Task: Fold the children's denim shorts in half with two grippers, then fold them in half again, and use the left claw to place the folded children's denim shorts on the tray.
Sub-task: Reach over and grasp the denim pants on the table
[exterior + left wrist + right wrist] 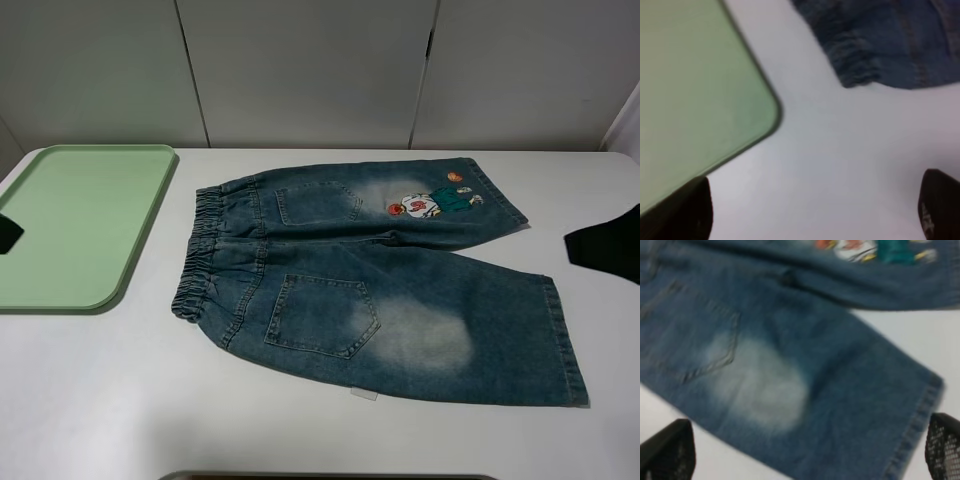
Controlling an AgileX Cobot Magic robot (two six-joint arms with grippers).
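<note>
The children's denim shorts (380,275) lie spread flat on the white table, back pockets up, with the gathered waistband to the left and both legs pointing right. A cartoon figure (432,200) shows on the far leg. The pale-green tray (80,225) sits at the left with nothing on it. My left gripper (815,215) is open above bare table between the tray's corner (740,100) and the waistband (860,65). My right gripper (805,455) is open over the near leg (790,380), holding nothing. In the high view only dark edges of the left gripper (6,232) and right gripper (605,245) show.
The white table (120,400) extends in front of the shorts. White wall panels (300,70) stand behind it. A dark strip (330,476) shows at the table's front edge.
</note>
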